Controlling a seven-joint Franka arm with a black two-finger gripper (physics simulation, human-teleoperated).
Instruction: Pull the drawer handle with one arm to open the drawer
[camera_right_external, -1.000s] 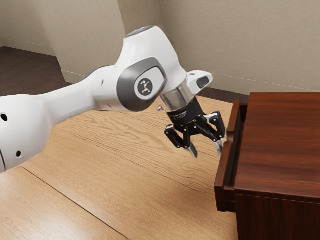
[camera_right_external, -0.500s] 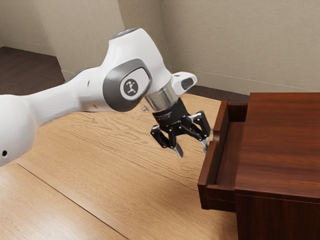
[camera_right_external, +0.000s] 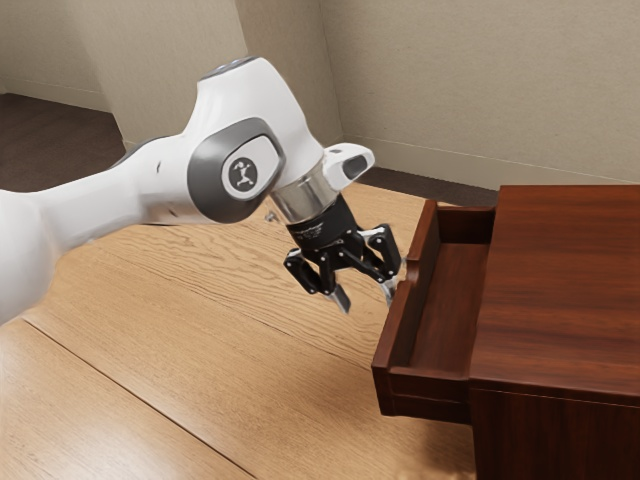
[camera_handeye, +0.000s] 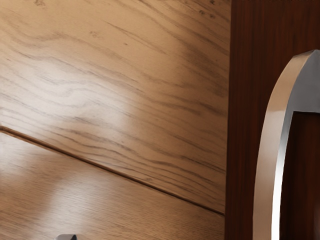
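A dark wooden cabinet (camera_right_external: 560, 280) stands at the exterior view's right. Its top drawer (camera_right_external: 445, 290) is pulled partway out toward the exterior view's left, and its inside looks empty. My black gripper (camera_right_external: 364, 293) is at the drawer's front panel (camera_right_external: 392, 345), open with fingers spread. The finger nearer the drawer (camera_right_external: 387, 290) sits right at the panel where the handle is; I cannot tell whether it hooks the handle. Close under my hand in the wrist view, the curved silver handle (camera_handeye: 272, 150) arches over the dark drawer front (camera_handeye: 250, 75).
The cabinet rests on a light wooden surface (camera_right_external: 200, 330) that spreads toward the exterior view's left and front. Beige walls (camera_right_external: 480, 70) stand behind. My white arm (camera_right_external: 150, 190) reaches in from the exterior view's left.
The drawer has slid further out toward the exterior view's left. My gripper moved left along with its front panel, fingers still spread.
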